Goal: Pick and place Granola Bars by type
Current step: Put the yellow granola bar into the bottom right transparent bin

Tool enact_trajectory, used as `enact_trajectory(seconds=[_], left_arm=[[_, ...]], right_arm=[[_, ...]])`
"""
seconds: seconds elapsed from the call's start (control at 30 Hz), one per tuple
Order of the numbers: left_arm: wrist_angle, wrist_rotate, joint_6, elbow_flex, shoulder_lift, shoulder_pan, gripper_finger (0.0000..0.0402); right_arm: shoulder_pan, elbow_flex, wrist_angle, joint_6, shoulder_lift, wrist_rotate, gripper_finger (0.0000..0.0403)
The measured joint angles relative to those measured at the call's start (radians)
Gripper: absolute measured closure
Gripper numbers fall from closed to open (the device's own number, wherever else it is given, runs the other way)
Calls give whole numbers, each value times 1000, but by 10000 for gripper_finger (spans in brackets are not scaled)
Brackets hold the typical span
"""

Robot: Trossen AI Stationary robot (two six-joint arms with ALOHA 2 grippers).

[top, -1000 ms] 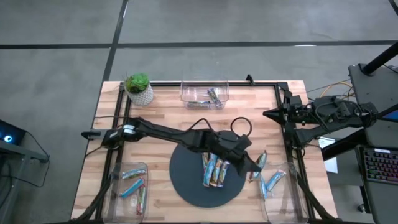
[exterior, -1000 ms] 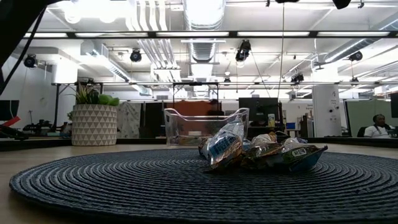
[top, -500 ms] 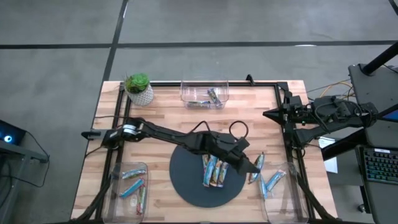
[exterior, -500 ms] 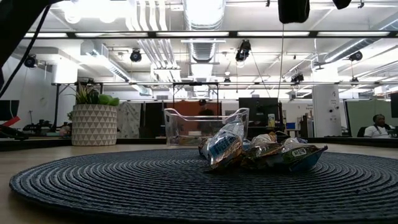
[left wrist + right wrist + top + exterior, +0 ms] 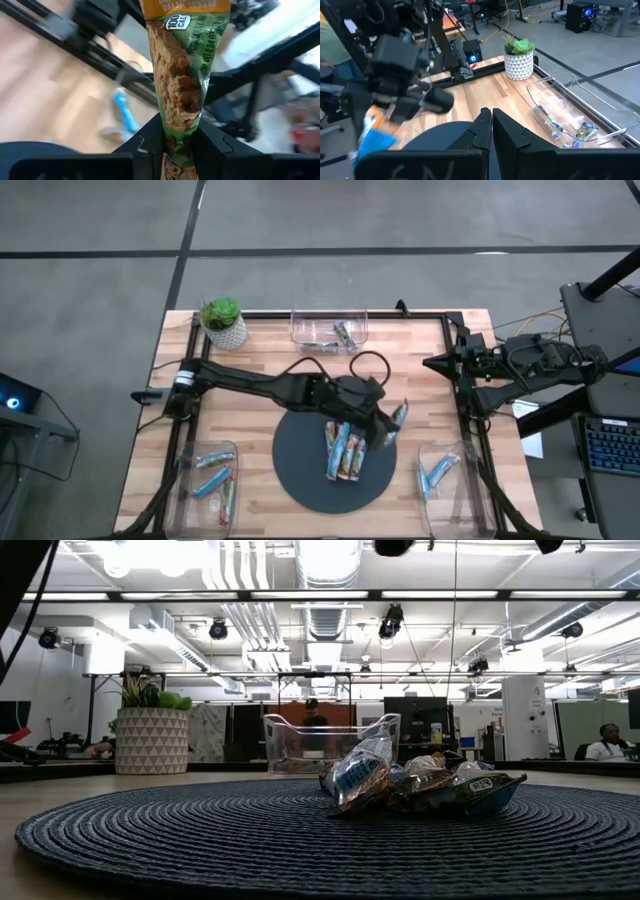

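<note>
My left gripper hangs above the right rim of the dark round mat, shut on a green and brown granola bar. That bar also shows in the high view. Several more granola bars lie flat in a pile on the mat, also seen in the low view. At the table's right edge my right gripper stays shut on nothing, held high. My left gripper pinches the bar near one end between its two fingers. The fingers come nearly level from the table's left. Most of the bar sticks out beyond the fingertips, and a short bit shows behind them. The bar is lifted clear of mat and table.
A clear bin at the far edge holds a few bars. Two more clear bins with blue bars stand near left and near right. A potted plant is at the far left. Dark frame rails border the table.
My left gripper has carried the bar from beside the near-right bin toward the far edge and a little left, to above the mat's right rim. It has stayed level and rolled as it went. The pile on the mat has not moved.
</note>
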Motion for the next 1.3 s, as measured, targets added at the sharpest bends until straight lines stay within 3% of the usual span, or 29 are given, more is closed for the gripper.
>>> enact_trajectory(seconds=[0.1, 0.43, 0.73, 0.97, 1.3], left_arm=[[-83, -61, 71, 0, -32, 4, 335], [-132, -211, 263, -1, -138, 45, 335], [-202, -255, 375, -2, -202, 86, 335], [-208, -273, 436, -2, -214, 90, 335], [-212, -275, 525, -2, -215, 90, 335]], right_arm=[[0, 0, 16, 2, 4, 1, 394], [0, 0, 160, -2, 55, 0, 394], [-1, 0, 282, -21, 122, 0, 386], [-1, 7, 328, 3, 179, 0, 313], [-46, 134, 332, 6, 309, 0, 188]])
